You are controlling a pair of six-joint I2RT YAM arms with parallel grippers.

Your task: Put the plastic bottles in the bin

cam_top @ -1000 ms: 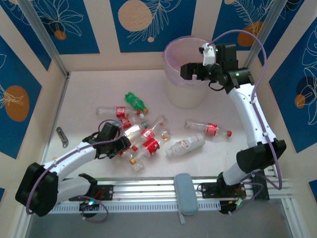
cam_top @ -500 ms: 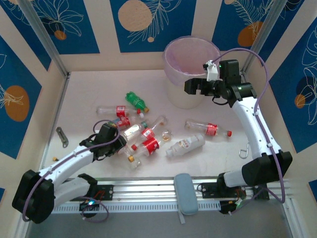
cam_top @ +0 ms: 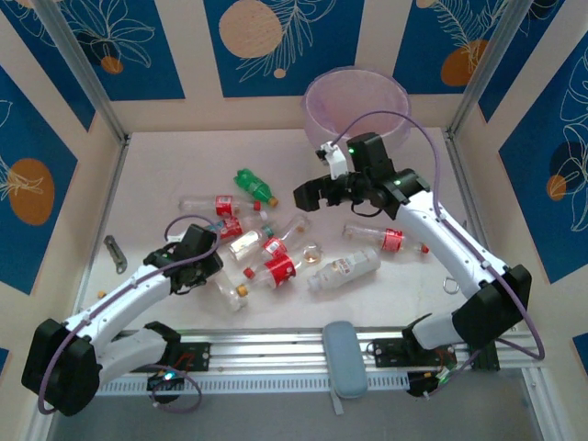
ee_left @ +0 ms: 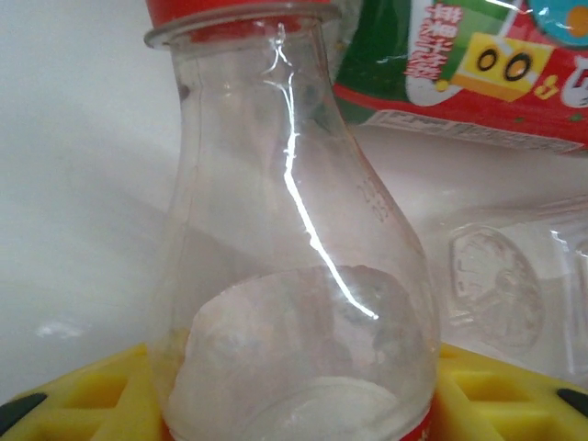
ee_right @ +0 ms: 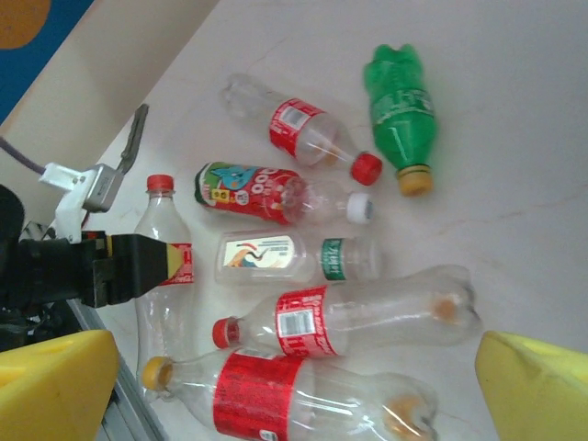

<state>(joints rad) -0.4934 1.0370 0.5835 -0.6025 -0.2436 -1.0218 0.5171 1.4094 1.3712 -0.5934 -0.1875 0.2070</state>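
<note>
The left gripper (cam_top: 204, 260), at the lower left of the overhead view, has its jaws closed on a clear red-capped bottle (ee_left: 294, 276). The yellow pads (ee_left: 83, 390) sit against either side of its body at the bottom of the left wrist view. The right gripper (cam_top: 306, 192) hangs at mid-frame, just below the bin (cam_top: 322, 87), with its jaws spread wide and nothing between them. The other plastic bottles (cam_top: 280, 269) lie on their sides on the desk (cam_top: 165, 165) in a loose heap left of centre. A green bottle (cam_top: 250, 186) lies at the heap's upper edge, and two more bottles lie apart to the right. The bin stands at the upper centre, well apart from the heap. These bottles look empty, so they are probably very light, with thin walls that dent under a hard squeeze, and being smooth and round they are likely to roll or slip. The labelled middle of the body looks like the safest place to grip, across its width. The neck is stiffer but narrow.
</note>
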